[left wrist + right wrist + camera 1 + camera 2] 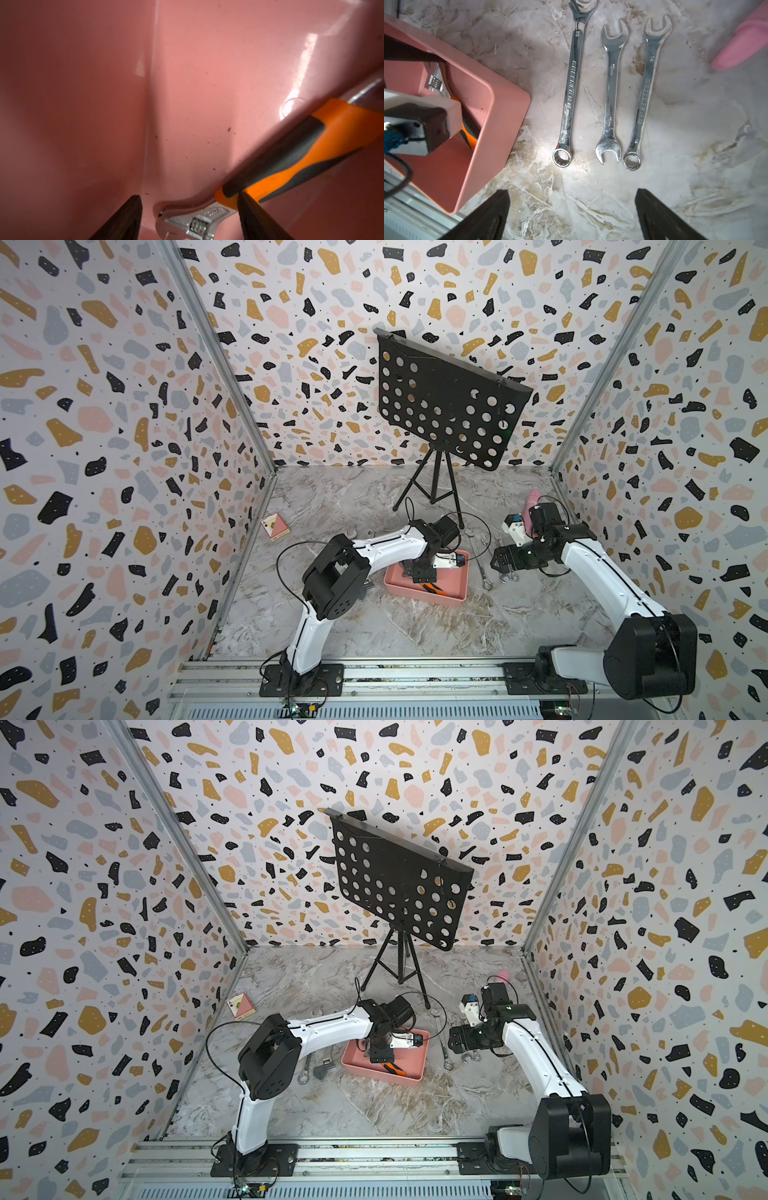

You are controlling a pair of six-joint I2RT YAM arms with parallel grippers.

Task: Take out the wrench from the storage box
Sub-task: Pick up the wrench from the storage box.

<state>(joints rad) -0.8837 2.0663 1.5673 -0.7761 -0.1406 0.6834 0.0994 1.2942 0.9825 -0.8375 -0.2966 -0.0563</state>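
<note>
Wrench (276, 164) flat in storage box (83, 104), head between spread left gripper (188, 207) jaws

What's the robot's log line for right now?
stage: reaching | left gripper: open, straddling wrench in storage box | right gripper: open, above table

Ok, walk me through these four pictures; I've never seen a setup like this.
Two white robot arms, the left arm and the right arm, stand on a rail at a marble table. Two pictures come from two cameras overhead; the other two from cameras on each arm's wrist. The left tool is inside the pink storage box, jaws open on either side of an adjustable wrench with an orange-and-black handle; it is not gripped yet. The right tool, open and empty, hangs over three steel wrenches lying side by side on the table. A black music stand stands at the back.
</note>
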